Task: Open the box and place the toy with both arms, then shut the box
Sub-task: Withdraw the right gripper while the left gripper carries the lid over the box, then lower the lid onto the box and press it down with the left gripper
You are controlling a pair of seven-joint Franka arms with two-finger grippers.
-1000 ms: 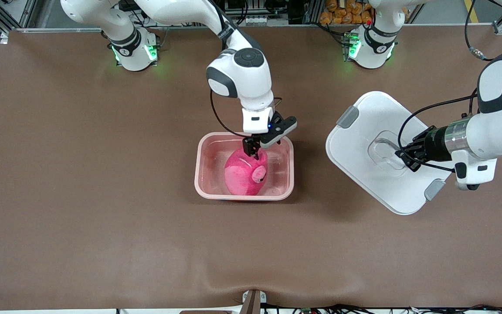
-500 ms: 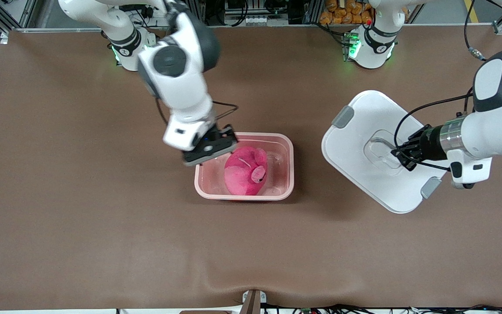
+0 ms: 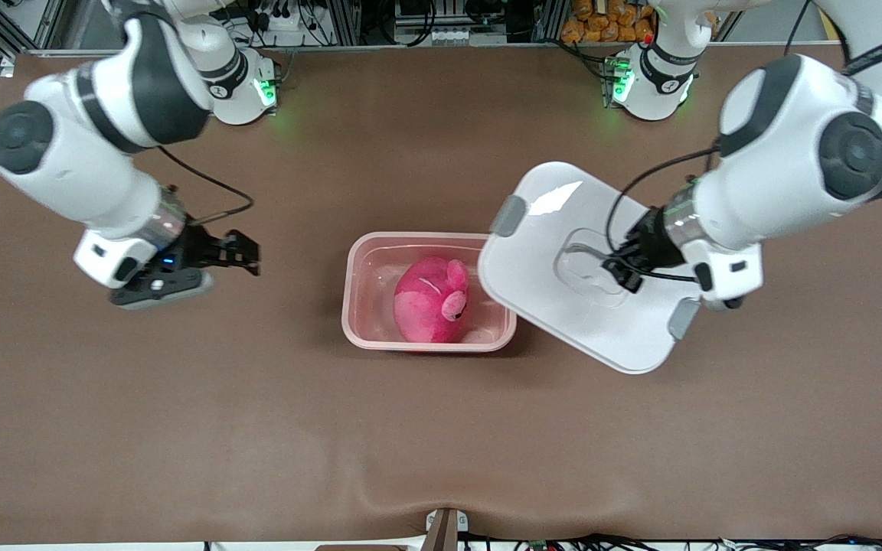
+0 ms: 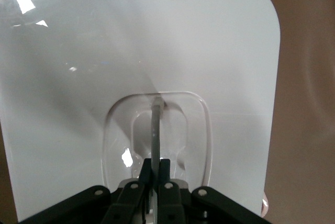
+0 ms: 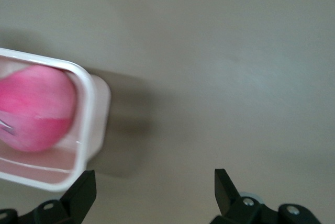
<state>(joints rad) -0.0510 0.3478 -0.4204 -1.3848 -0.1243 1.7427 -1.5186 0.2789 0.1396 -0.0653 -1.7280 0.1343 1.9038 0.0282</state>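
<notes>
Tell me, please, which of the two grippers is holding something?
The left gripper: shut on the lid's recessed handle, lid partly over the box. The right gripper is open, empty.

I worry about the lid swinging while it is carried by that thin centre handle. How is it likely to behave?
The lid looks stiff: held by the left gripper at its handle alone, it shows no sag. Being broad, flat and gripped at a narrow rib, it may pivot or tilt. Its glossy surface suggests it could slip. It already overlaps the box rim.

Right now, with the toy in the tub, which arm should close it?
Left. Its hand grips the lid by the handle, overlapping the tub edge; the right hand is open over bare table.
</notes>
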